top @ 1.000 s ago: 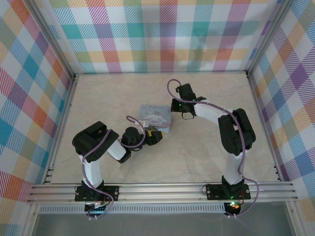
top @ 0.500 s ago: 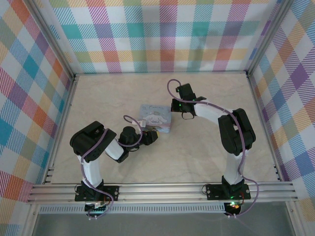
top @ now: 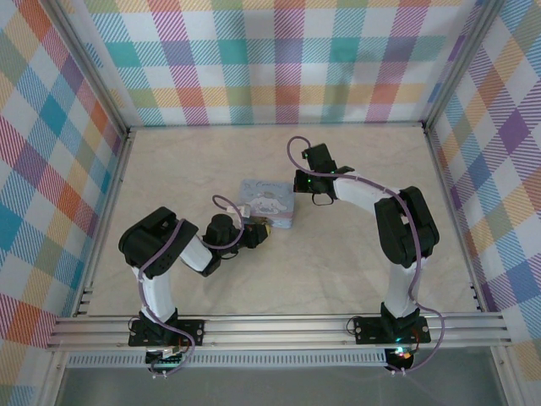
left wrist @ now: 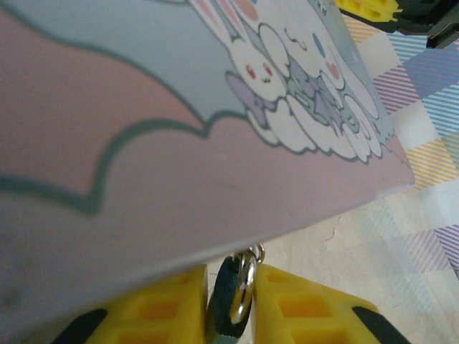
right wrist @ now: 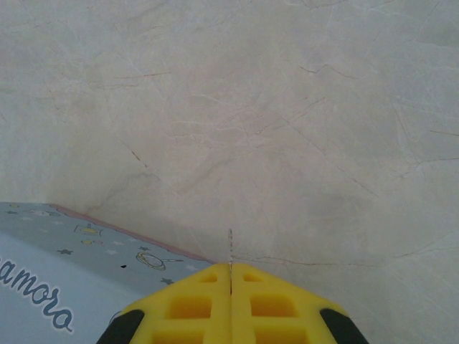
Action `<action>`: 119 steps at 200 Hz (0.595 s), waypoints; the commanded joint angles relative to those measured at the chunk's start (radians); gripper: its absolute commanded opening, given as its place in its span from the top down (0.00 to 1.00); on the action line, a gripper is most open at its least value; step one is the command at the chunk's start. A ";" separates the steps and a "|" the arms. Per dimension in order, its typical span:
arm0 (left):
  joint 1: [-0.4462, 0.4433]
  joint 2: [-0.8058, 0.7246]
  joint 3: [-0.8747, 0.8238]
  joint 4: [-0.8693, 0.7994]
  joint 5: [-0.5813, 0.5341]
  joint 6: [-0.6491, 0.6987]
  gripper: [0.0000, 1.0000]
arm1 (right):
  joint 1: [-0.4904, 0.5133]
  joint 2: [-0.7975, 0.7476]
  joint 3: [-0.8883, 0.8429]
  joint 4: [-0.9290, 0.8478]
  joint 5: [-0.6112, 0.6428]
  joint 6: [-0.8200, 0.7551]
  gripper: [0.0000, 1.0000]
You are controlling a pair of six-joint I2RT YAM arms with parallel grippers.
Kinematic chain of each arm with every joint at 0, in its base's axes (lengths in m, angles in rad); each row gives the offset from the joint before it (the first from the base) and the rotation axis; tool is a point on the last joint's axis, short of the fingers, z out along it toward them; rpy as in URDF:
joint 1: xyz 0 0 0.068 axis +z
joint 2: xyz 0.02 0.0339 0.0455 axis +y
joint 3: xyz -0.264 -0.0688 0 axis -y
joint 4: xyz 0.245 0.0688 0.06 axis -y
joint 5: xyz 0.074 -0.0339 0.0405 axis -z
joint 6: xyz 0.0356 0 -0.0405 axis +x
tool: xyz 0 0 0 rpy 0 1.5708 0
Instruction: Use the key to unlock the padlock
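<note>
Dark metal with a bright silver loop: the key is between the closing yellow fingers [left wrist: 301, 307] of my left gripper [top: 259, 236]. It sits near the middle of the pale marbled tabletop [top: 363, 262], tucked against the near side of the pale blue rectangular tin with the white cartoon rabbit [top: 269, 200].

My right gripper [right wrist: 230, 266] hovers off the tin's far right corner, fingers pressed together on nothing.

I judge the key to be at the padlock. Next my left gripper must close on the key and turn it in a keyhole I cannot see.

Count: one padlock, one key, one tin, two grippers.
</note>
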 commanded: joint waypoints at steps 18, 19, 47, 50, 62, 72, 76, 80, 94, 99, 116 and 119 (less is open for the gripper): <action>0.014 0.006 0.004 -0.208 0.028 0.019 0.85 | 0.010 0.014 0.008 -0.043 -0.014 -0.016 1.00; 0.014 0.005 0.005 -0.210 0.029 0.019 0.85 | 0.009 0.015 0.008 -0.044 -0.014 -0.016 1.00; 0.014 -0.016 0.020 -0.284 0.051 0.018 0.87 | 0.009 0.045 0.049 -0.058 -0.025 -0.026 1.00; 0.014 -0.016 0.023 -0.290 0.056 0.018 0.87 | 0.009 0.048 0.055 -0.060 -0.028 -0.027 1.00; 0.014 -0.014 0.032 -0.303 0.076 0.014 0.87 | 0.009 0.067 0.082 -0.066 -0.038 -0.030 1.00; 0.014 -0.009 0.039 -0.310 0.085 0.009 0.87 | 0.010 0.082 0.107 -0.073 -0.048 -0.034 1.00; 0.014 -0.007 0.041 -0.311 0.088 0.008 0.87 | 0.009 0.092 0.120 -0.077 -0.053 -0.036 1.00; 0.014 -0.006 0.042 -0.310 0.089 0.005 0.87 | 0.011 0.096 0.129 -0.079 -0.056 -0.037 1.00; 0.014 0.005 0.051 -0.309 0.100 -0.006 0.87 | 0.011 0.119 0.161 -0.081 -0.078 -0.037 1.00; 0.013 0.009 0.057 -0.309 0.106 -0.010 0.87 | 0.011 0.127 0.170 -0.081 -0.086 -0.039 1.00; 0.013 0.020 0.072 -0.307 0.111 -0.022 0.87 | 0.010 0.152 0.204 -0.098 -0.090 -0.046 1.00; 0.013 0.020 0.076 -0.306 0.111 -0.025 0.86 | 0.009 0.154 0.207 -0.101 -0.087 -0.046 1.00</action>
